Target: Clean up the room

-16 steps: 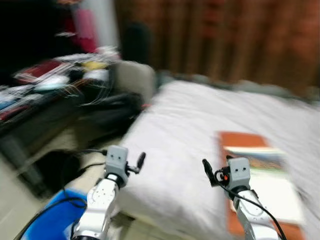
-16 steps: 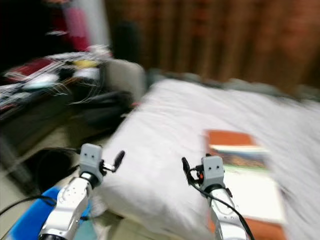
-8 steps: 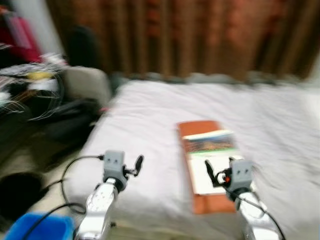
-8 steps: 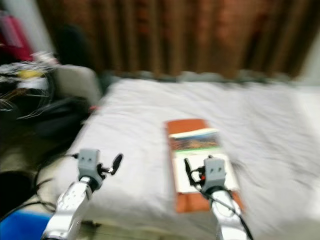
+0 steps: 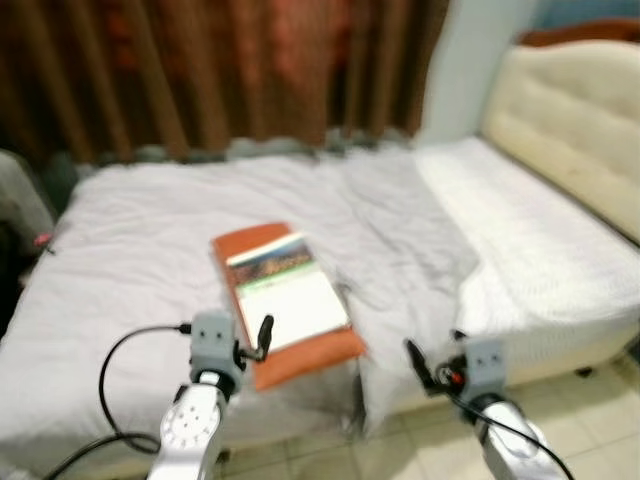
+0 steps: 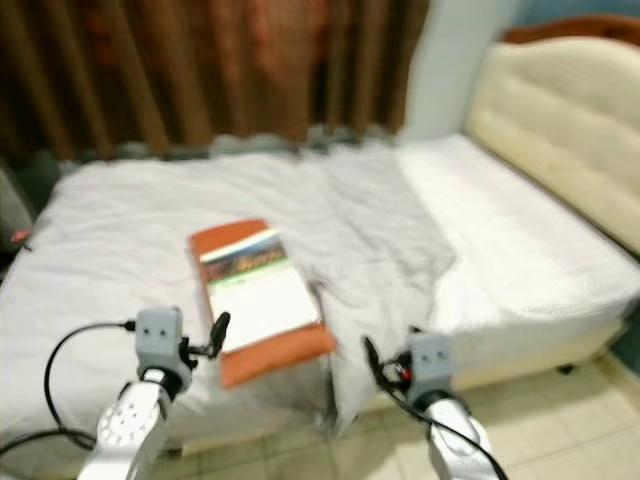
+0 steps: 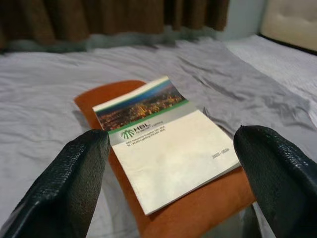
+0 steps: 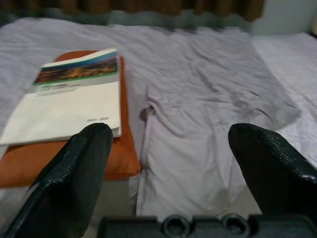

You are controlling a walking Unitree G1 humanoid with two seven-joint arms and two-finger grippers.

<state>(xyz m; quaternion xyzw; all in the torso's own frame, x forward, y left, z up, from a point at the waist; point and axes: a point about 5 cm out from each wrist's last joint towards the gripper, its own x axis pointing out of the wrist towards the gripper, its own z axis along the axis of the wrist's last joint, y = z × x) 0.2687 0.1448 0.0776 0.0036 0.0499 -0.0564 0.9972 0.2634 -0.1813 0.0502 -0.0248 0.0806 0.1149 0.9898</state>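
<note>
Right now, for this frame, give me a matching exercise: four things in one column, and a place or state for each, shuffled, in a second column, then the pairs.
1. booklet
2. orange cushion
3. headboard
4. left pincer

A. cream, at the far right
B. open, near the bed's edge
C. lying on the orange cushion
D. on the grey sheet, under the booklet

Pairs: 1-C, 2-D, 3-A, 4-B
</note>
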